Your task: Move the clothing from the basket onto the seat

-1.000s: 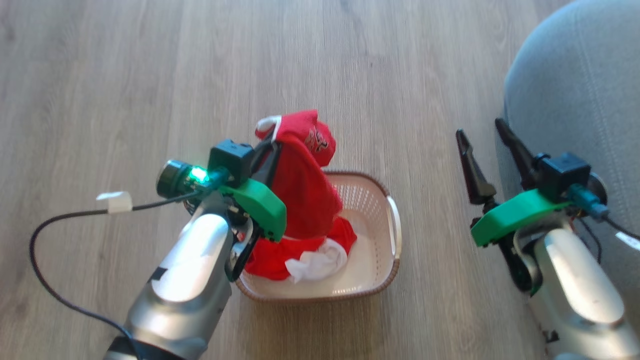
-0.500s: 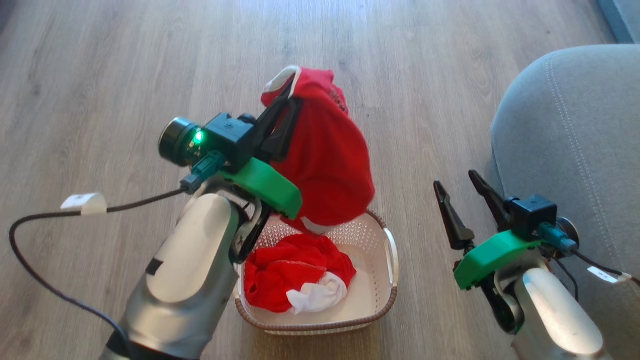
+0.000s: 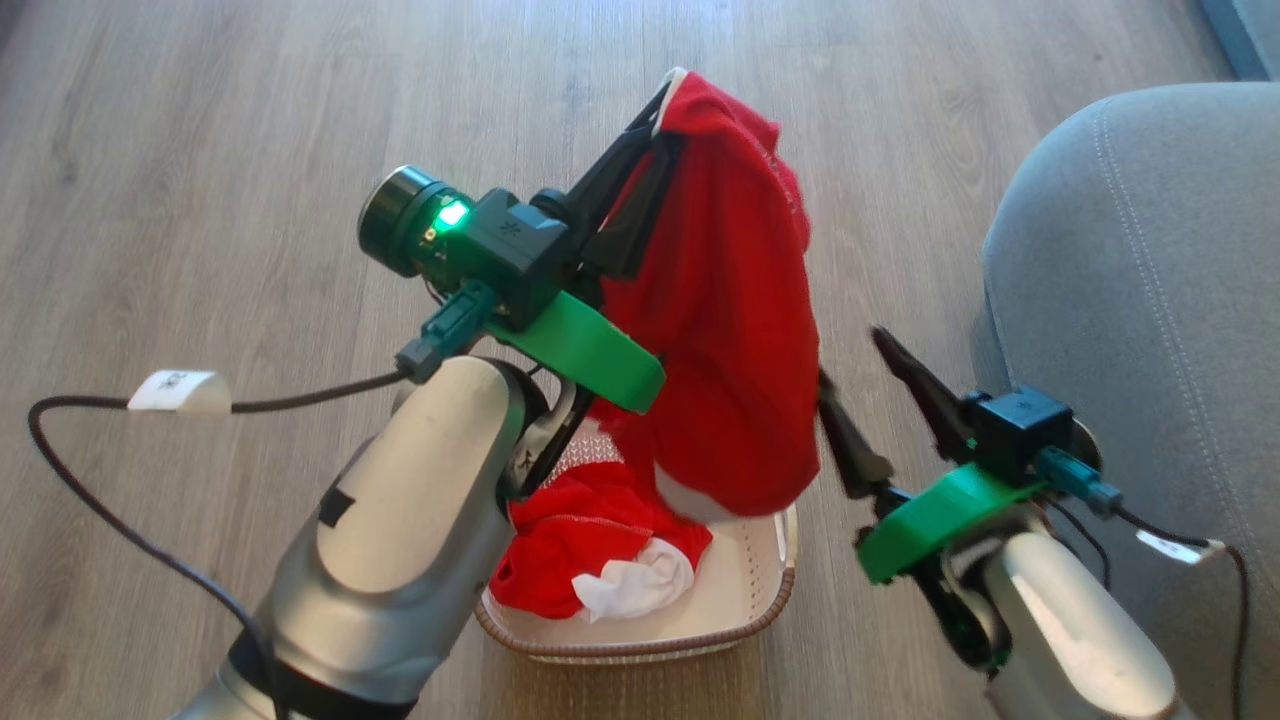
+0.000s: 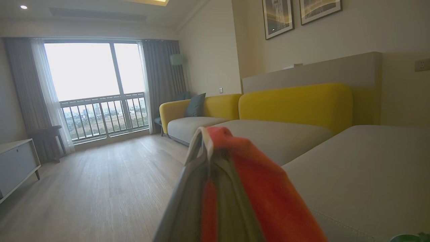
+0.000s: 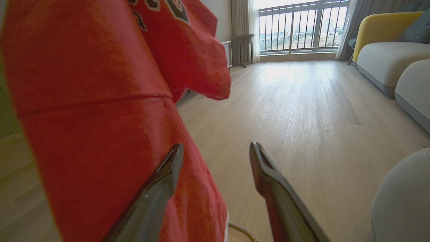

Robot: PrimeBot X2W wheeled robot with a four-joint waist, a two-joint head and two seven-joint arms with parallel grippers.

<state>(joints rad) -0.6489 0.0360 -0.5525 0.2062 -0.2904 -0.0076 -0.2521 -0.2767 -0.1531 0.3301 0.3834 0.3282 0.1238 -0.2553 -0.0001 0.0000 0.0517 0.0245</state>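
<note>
My left gripper [image 3: 662, 105] is shut on a red garment [image 3: 735, 330] with white trim, which hangs clear above the cream basket [image 3: 770, 560]. In the left wrist view the same clothing [image 4: 262, 188] drapes over the closed fingers. A second red and white piece [image 3: 590, 545] lies bunched inside the basket. My right gripper [image 3: 850, 355] stands open to the right of the hanging garment, its left finger against the cloth; the right wrist view shows that garment [image 5: 100, 111] beside the spread fingers [image 5: 268, 174]. The grey seat [image 3: 1150, 300] rises at the right.
Pale wooden floor [image 3: 250, 150] spreads around the basket. A black cable [image 3: 100, 520] with a white tag trails from my left arm. In the left wrist view a grey and yellow sofa [image 4: 302, 107] runs along the wall, with a low cabinet [image 4: 16, 164] at left.
My left gripper has lifted the red garment out of the basket, up and toward the right. The head view has shifted, and the right gripper now stands close beside the hanging cloth.
</note>
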